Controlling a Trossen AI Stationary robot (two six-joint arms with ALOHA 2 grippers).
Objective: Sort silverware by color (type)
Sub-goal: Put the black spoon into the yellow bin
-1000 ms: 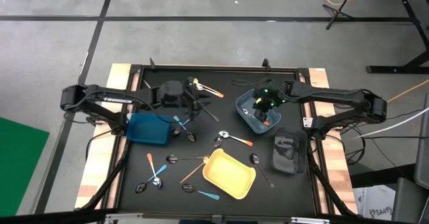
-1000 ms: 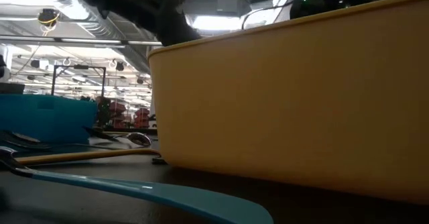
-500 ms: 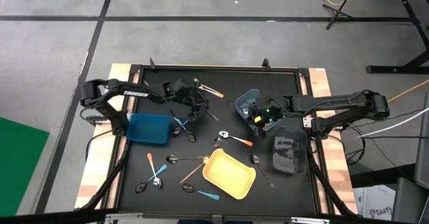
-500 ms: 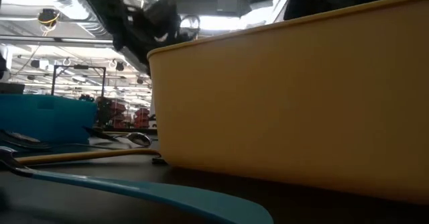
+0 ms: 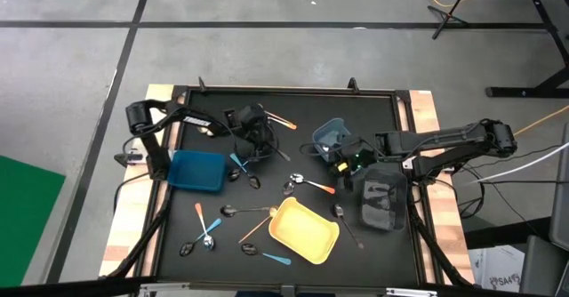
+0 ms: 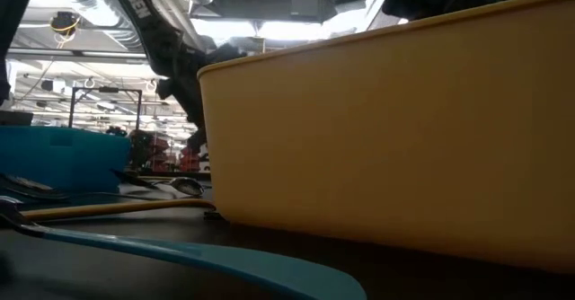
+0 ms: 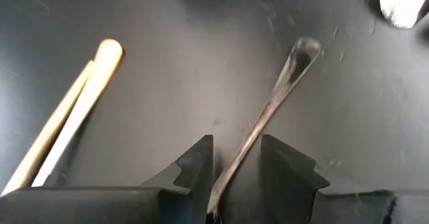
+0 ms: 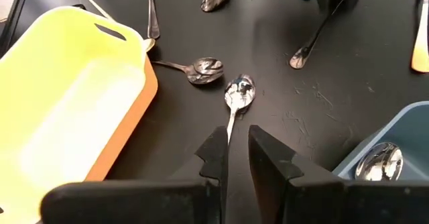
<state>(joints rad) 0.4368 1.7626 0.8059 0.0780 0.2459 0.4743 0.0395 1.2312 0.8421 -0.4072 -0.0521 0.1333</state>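
Item: black spoon (image 7: 268, 117), upper centre, light, stiff, slippery; left gripper (image 7: 234, 170) fingers open astride its handle. Grip mid-handle. Your right gripper (image 8: 233, 158): narrowly parted, apparently empty.

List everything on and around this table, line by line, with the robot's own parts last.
table: one, black top, wood side edges, centre of the high view
yellow bin: one, yellow, front centre
blue bin: one, blue, left side
small bin: one, grey-blue, right of centre, silver spoon inside
dark bin: one, near black, right side
spoons: over a dozen, exact count unclear; black, orange-handled, light-blue-handled, tan; scattered between the bins
left gripper: one, dark, back centre-left, open fingers astride a dark spoon's handle
right gripper: one, dark, low beside the small bin, a silver-bowled spoon's handle running up to it
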